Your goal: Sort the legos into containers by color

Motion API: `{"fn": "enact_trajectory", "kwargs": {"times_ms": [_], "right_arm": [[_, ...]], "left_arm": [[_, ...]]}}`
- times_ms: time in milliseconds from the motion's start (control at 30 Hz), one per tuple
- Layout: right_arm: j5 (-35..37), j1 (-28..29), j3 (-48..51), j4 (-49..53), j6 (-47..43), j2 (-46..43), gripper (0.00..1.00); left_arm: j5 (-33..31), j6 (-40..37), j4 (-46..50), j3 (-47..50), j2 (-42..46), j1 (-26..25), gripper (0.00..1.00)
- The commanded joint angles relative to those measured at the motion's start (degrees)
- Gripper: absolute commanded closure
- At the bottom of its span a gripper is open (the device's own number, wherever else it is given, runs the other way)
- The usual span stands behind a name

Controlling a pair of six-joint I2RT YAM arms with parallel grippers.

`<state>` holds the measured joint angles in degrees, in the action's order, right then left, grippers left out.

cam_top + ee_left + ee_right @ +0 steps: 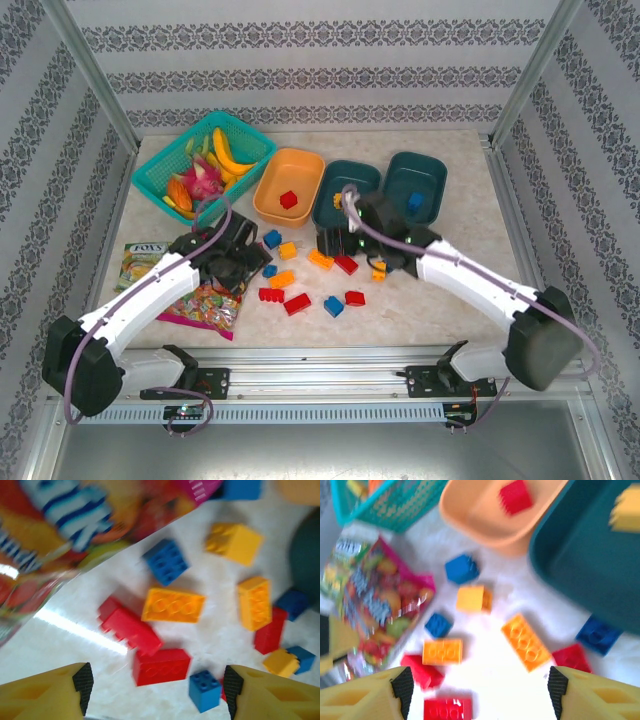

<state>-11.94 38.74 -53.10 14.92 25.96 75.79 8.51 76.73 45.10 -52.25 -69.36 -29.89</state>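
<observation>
The legos (pixel 283 279) lie loose on the desk (pixel 405 322), scattered just short of the tubs. The one that counts is a red brick (pixel 161 666): in the left wrist view it lies flat, straight ahead of the left pincer (pixel 157 692) and about centred on its gap. Its long axis runs across that gap, from one finger toward the other, with only a slight tilt. A small blue brick (pixel 204 691) sits just beside its right end, near the right-hand pad, and another red one lies against or just beside its far left corner; I cannot tell which.

The left pincer is spread wide with nothing between its pads. Closing as it stands would, I judge, press the brick end to end and might catch the blue one, so a turn of the wrist to take the short sides looks safer.

The orange tub (pixel 288 183) holds a red brick, so red likely goes there; it stands beyond the scatter, beside a teal tub (pixel 345 190). The right pincer (pixel 480 697) is likewise spread and empty. From above, its wrist hangs by the teal tub and the left one beside the candy bag (pixel 203 300); the near-left reds seem the left arm's.
</observation>
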Motion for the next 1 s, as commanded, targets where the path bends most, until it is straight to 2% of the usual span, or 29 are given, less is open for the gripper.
{"fn": "enact_trajectory", "kwargs": {"times_ms": [0, 200, 333, 767, 967], "right_arm": [[-3.2, 4.0, 8.3, -12.1, -3.8, -6.6, 0.24], [-2.9, 5.6, 14.0, -11.0, -2.2, -11.5, 0.23], [-3.2, 5.6, 14.3, -10.4, -2.0, -12.8, 0.23], [-3.3, 5.4, 16.8, -8.6, -1.1, -16.9, 0.23], [-3.3, 5.2, 17.0, -8.1, -0.8, -17.2, 0.23]], "left_arm": [[-1.1, 16.3, 1.5, 3.1, 1.5, -2.3, 0.31], [-2.5, 29.9, -3.1, 6.5, -0.3, -5.1, 0.38], [-4.3, 35.4, -5.7, 6.8, -2.5, -5.3, 0.41], [-4.3, 39.6, -9.8, 4.5, -14.3, -5.4, 0.46], [-3.9, 39.3, -11.8, 4.8, -17.2, -5.4, 0.53]]}}
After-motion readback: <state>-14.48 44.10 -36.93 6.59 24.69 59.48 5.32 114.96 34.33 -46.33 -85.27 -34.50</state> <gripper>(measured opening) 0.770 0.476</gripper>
